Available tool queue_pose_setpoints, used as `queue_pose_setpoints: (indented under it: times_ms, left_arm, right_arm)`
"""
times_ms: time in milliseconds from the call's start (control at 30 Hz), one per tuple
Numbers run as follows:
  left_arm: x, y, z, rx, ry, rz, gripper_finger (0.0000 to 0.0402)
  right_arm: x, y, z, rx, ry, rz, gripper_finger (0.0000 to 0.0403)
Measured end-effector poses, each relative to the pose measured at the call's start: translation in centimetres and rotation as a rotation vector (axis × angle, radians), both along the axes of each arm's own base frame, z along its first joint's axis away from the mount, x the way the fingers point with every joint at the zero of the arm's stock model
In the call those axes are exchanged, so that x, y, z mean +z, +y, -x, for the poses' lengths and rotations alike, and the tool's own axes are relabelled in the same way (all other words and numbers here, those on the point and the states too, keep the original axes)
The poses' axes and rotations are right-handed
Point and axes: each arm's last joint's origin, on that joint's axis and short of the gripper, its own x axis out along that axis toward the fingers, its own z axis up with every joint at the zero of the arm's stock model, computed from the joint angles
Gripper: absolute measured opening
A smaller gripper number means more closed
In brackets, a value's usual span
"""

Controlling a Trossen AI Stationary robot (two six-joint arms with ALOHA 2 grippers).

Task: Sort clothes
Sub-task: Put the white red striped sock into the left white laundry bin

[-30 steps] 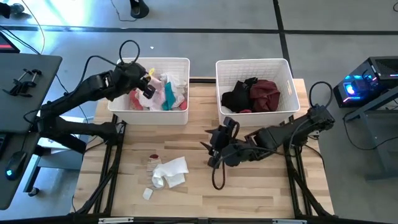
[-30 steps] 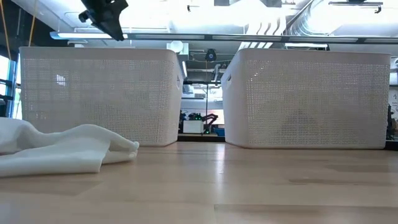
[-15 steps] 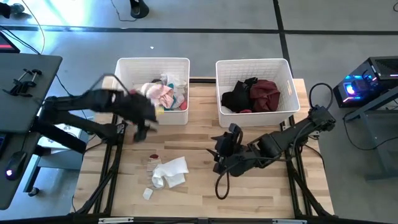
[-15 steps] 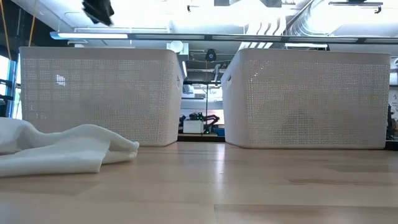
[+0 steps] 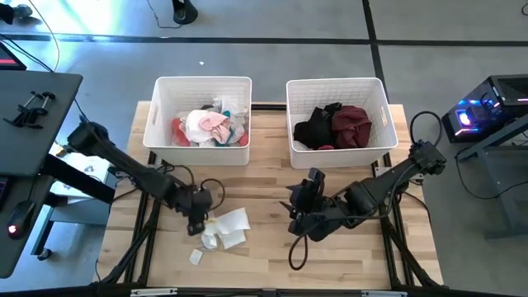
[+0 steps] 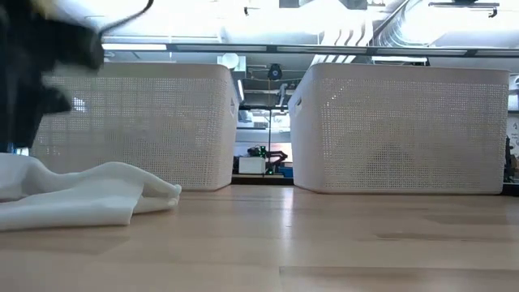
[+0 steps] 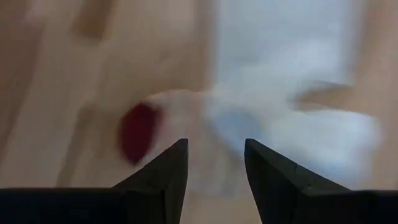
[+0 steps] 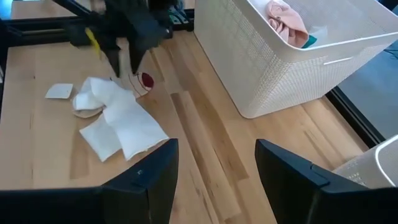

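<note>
I see the wooden surface (image 5: 264, 247) carrying two white slatted baskets along its far edge. The left basket (image 5: 163, 91) holds the light clothes, a pink garment (image 5: 216, 124) on top with white, red and teal bits around it. The right basket (image 5: 338, 85) holds the dark ones: a black garment (image 5: 313, 128) touching a maroon garment (image 5: 351, 124).

My left gripper (image 5: 196, 221) is down low over the near part of the surface, its fingers (image 7: 163, 180) parted to a moderate gap with nothing between them. Just ahead of those fingers lies the white garment (image 5: 224, 228), crumpled on the wood, and beside the fingertips sits a pale piece with a dark red spot (image 7: 138, 132). A small white scrap (image 5: 195, 256) lies on the near side of the garment, a little apart from it.

My right gripper (image 5: 299, 216) is held high above the surface in front of the right basket, its fingers (image 8: 149, 177) spread wide and empty. From its wrist view the white garment lies well ahead of those fingers, with the left gripper beyond it
</note>
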Motion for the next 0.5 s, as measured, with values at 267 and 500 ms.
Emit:
queue_pose_setpoints:
  times_ms: [267, 500]
  left_arm:
    - [-5.0, -0.3, -0.2, 0.048, 0.061, -0.098, 0.0129]
    - [-4.6, -0.3, -0.7, -0.008, 0.092, -0.144, 0.0016]
  right_arm:
    - [0.0, -0.5, -0.2, -0.010, 0.003, 0.007, 0.0199]
    - [0.0, -0.5, -0.3, -0.014, -0.002, 0.000, 0.0199]
